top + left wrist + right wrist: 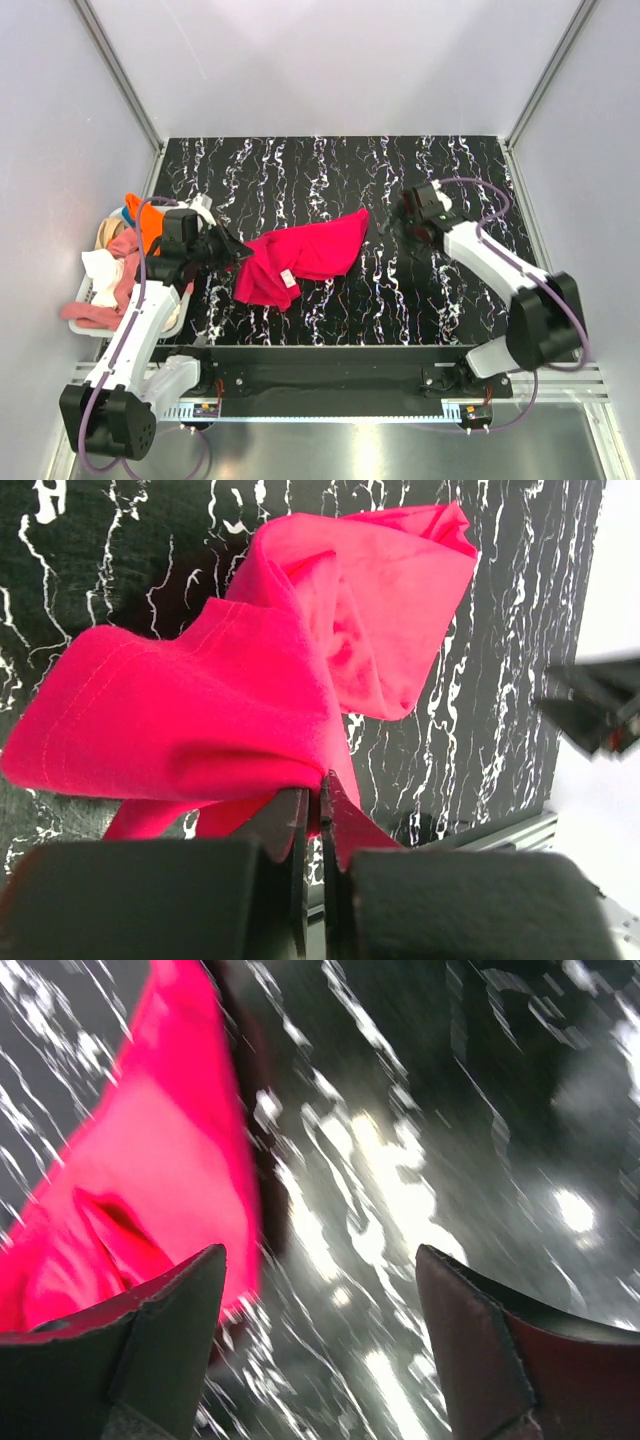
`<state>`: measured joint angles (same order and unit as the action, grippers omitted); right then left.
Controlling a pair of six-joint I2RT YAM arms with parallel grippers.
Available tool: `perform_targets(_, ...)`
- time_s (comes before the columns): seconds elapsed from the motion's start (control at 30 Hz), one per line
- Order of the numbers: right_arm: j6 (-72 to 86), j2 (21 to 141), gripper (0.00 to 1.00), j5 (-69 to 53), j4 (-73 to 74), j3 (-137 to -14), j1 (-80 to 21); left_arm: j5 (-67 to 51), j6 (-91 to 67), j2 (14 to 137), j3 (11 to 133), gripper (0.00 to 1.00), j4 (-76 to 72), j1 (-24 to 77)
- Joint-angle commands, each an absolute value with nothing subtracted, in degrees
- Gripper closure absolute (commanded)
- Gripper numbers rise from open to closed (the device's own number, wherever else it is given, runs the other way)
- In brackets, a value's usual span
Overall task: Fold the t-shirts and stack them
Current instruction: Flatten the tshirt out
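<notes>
Far left: orange, dusty pink, white and beige soft cloth t-shirts (115, 265) lay heaped in a white basket (172, 322) at the table's edge.
My left pincer (318, 790): clenched on an edge of the bright pinkish-red short-sleeved cloth tee (310, 250).
Centre: that tee sprawled crumpled on the black, white-veined table (330, 170), small white label showing.
My right pincer (320, 1260): released, jaws wide, just beside the tee's far corner.

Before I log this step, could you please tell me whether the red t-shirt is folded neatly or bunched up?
Bunched up: the red t-shirt lies crumpled on the table, one edge pinched in the shut left gripper.
</notes>
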<state>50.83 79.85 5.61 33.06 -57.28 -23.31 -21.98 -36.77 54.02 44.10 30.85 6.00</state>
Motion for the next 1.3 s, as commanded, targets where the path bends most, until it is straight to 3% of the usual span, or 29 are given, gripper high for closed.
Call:
perform_targets(0.0, 53.62, 85.94, 0.18, 8.88, 25.61, -63.72, -23.64, -25.40, -35.42, 53.26, 43.77, 1.00, 27.60, 6.15)
perform_targets(0.2, 50.19, 100.79, 0.23, 1.95, 12.24, -68.54, -23.55, -26.19, -34.72, 54.31, 43.94, 1.00, 27.25, 6.07)
perform_targets(0.4, 47.90, 112.40, 0.30, -2.45, 9.67, -76.63, -22.86, -32.16, -35.50, 57.47, 45.08, 1.00, 24.44, 6.06)
perform_targets(0.5, 45.62, 114.52, 0.61, -2.99, 8.70, -79.71, -20.58, -34.45, -37.35, 60.37, 46.93, 0.97, 21.63, 6.15)
perform_targets(0.53, 43.88, 114.52, 0.86, -2.47, 8.70, -80.50, -19.70, -33.41, -37.79, 61.34, 47.72, 0.96, 20.93, 6.15)
perform_targets(0.57, 42.20, 114.35, 1.00, -2.64, 8.96, -82.33, -18.21, -33.05, -38.23, 64.22, 50.86, 0.95, 19.87, 6.15)
perform_targets(0.67, 44.29, 110.32, 1.00, -3.77, 11.86, -84.64, -10.30, -33.13, -37.62, 73.86, 60.43, 0.95, 21.53, 5.72)
perform_targets(0.77, 42.81, 102.50, 1.00, -6.41, 13.52, -85.25, -4.76, -36.65, -35.78, 83.22, 82.27, 0.95, 28.55, 5.45)
perform_targets(0.83, 39.66, 97.31, 1.00, -7.03, 16.25, -85.26, -3.87, -34.91, -34.99, 83.85, 85.86, 0.89, 31.27, 5.62)
perform_targets(0.87, 38.42, 93.81, 1.00, -8.60, 17.65, -84.30, -3.69, -33.41, -34.46, 82.89, 85.09, 0.83, 31.64, 5.54)
perform_targets(0.9, 37.10, 92.04, 1.00, -9.74, 17.93, -82.90, -3.78, -28.87, -33.84, 81.66, 83.60, 0.64, 32.25, 5.54)
perform_targets(0.93, 36.57, 90.37, 1.00, -10.71, 18.19, -78.62, -3.78, -26.39, -32.97, 78.52, 81.50, 0.57, 33.30, 5.54)
perform_targets(1.1, 37.52, 77.20, 1.00, -10.99, 20.57, -61.55, -3.78, -19.87, -31.91, 68.66, 60.76, 0.40, 33.57, 5.80)
perform_targets(1.27, 41.83, 70.32, 1.00, -11.61, 20.21, -46.42, -3.78, -18.98, -31.90, 65.39, 51.16, 0.34, 31.73, 7.90)
